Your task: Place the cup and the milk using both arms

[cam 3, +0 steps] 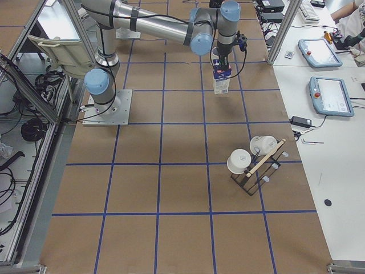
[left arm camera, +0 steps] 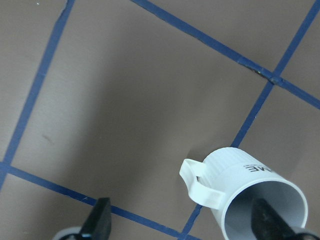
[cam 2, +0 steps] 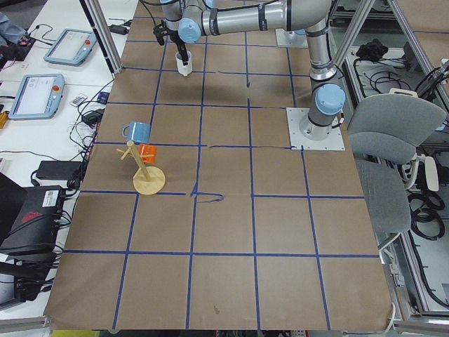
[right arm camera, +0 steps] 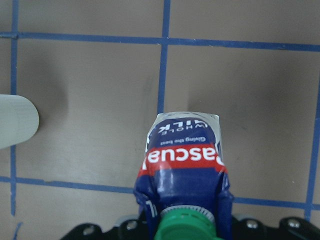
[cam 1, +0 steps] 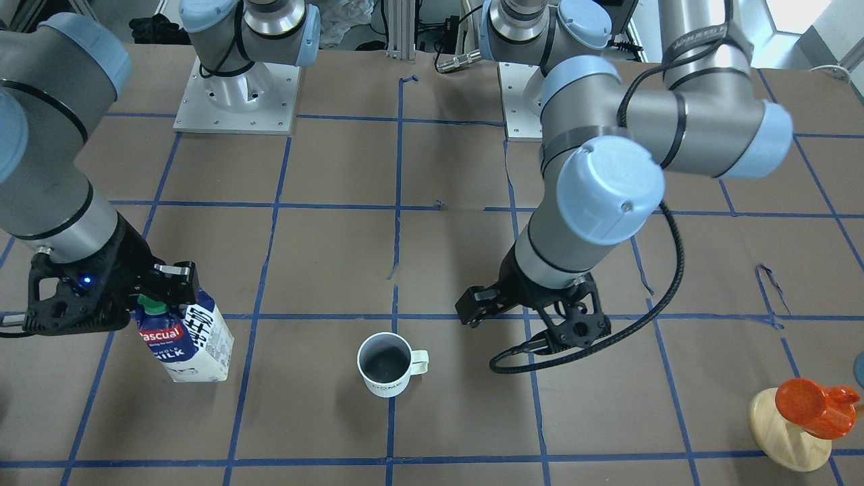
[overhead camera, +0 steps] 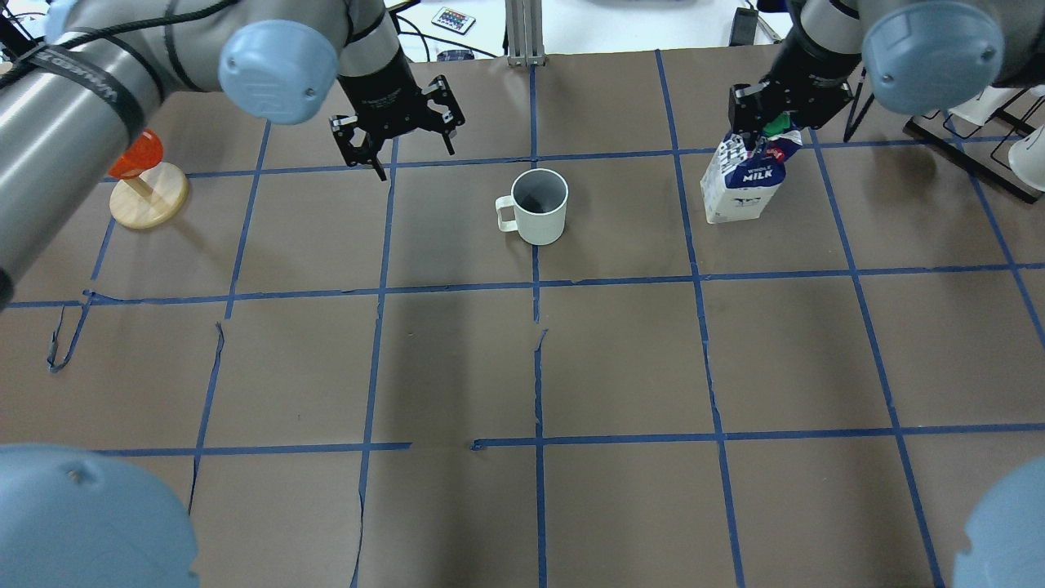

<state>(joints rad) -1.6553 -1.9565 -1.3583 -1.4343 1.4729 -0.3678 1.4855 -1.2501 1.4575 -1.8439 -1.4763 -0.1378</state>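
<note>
The white cup (cam 1: pixel 386 381) stands upright on the table near the middle, with its handle towards my left arm; it also shows in the overhead view (overhead camera: pixel 543 224). My left gripper (overhead camera: pixel 412 159) is open and empty, above and beside the cup. In the left wrist view the cup (left arm camera: pixel 245 175) lies at the lower right, with the handle between my fingertips (left arm camera: pixel 98 220). The milk (cam 1: pixel 196 344) is held above the table with its green cap up (overhead camera: pixel 747 184). My right gripper (cam 1: pixel 165 297) is shut on its gable top; the carton shows at the lower middle of the right wrist view (right arm camera: pixel 185 165).
A wooden mug tree with an orange cup (overhead camera: pixel 143 192) stands on my left side; it also holds a blue cup in the exterior left view (cam 2: pixel 144 168). A black rack with white cups (cam 3: pixel 254 162) stands on my right. Blue tape lines grid the brown table cover (overhead camera: pixel 620 359).
</note>
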